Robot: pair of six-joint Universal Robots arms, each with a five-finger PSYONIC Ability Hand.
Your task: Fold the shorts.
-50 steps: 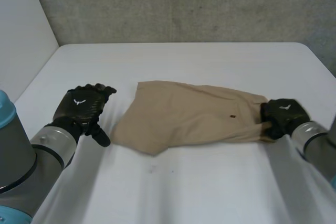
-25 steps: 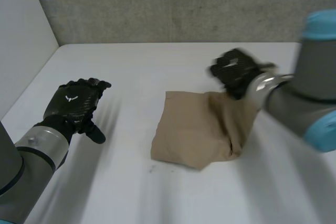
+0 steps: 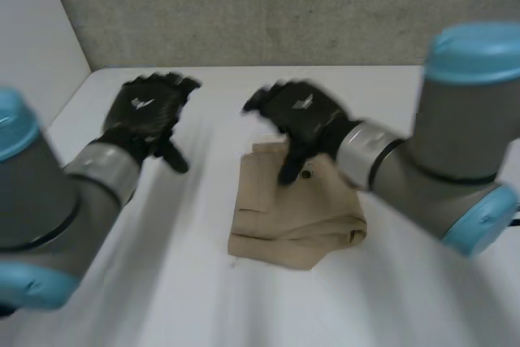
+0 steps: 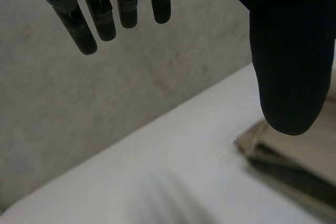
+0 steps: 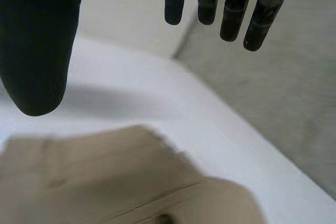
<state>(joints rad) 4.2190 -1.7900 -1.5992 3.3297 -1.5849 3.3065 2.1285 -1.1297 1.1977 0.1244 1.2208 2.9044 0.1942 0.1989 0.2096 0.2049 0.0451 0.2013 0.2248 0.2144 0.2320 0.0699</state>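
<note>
Since the shorts [image 3: 294, 219] already lie as a compact tan bundle near the middle of the table [image 3: 146, 282], with layers stacked and a rolled fold along the near edge, the main risk is undoing that shape. The top layers look loose rather than pressed flat (the near right corner bulges a little), so any brush could drag a layer sideways or flip it open.

Over the far edge hovers the right hand [image 3: 302, 113]. Its fingers are spread wide and straight and hold nothing, and its thumb points down toward the cloth near a small dark button [image 3: 306, 174]. The thumb tip does not touch the cloth. If that thumb catches the fabric as the arm travels, the upper fold would likely be pulled askew. A flattening press that lands off centre could push the bundle across the smooth top instead of creasing it.

Well apart to the side, over bare table, the left hand [image 3: 151, 110] is wide open too and empty, fingers straight. For another fold it would need to get under the whole stack at an edge. Grabbing just the top layer would, I judge, peel the bundle apart.
</note>
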